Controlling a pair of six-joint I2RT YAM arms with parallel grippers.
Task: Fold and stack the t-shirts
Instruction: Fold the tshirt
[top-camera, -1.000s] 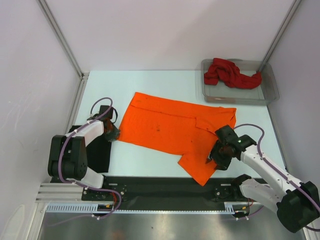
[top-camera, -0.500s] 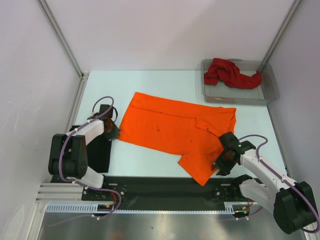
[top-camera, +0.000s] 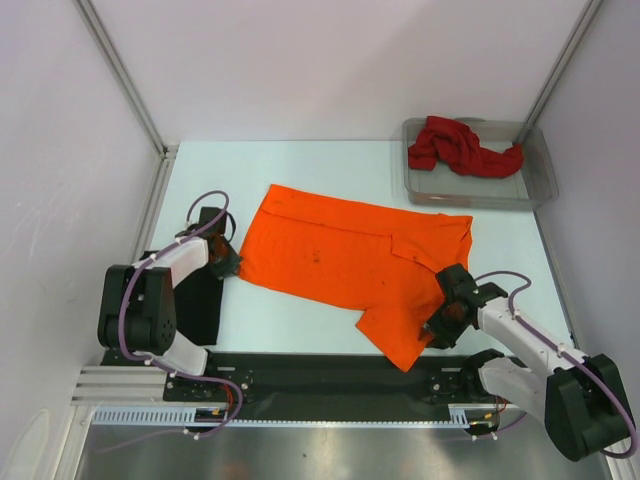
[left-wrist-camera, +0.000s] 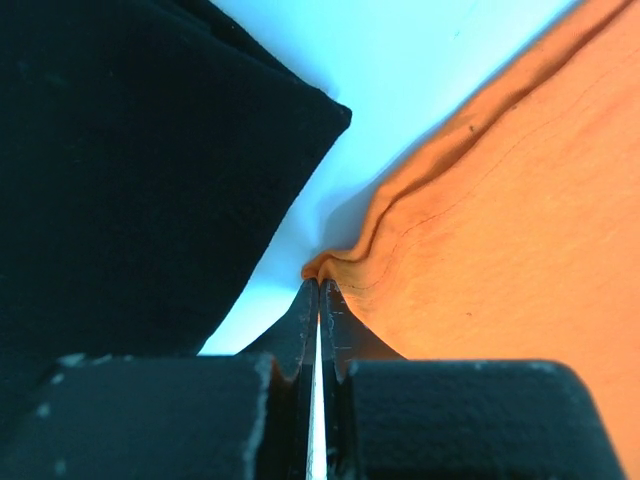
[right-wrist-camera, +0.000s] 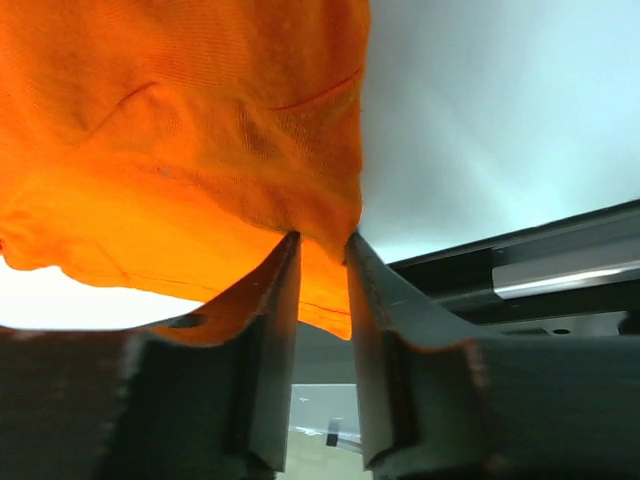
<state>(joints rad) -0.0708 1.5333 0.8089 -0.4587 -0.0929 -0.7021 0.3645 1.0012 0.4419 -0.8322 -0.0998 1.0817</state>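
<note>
Top external: my right claw (top-camera: 436, 326) had slid back toward its base, closing on the orange shirt (top-camera: 340, 250) edge. Left claw (top-camera: 230, 266) stayed clamped on the far corner. Shirt lay flat between them, ready to fold.

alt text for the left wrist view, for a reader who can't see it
The left gripper, jaws shut, pinches a corner of the orange t-shirt, which fills the right side. A black t-shirt covers the left, with a wedge of pale table between them.
</note>
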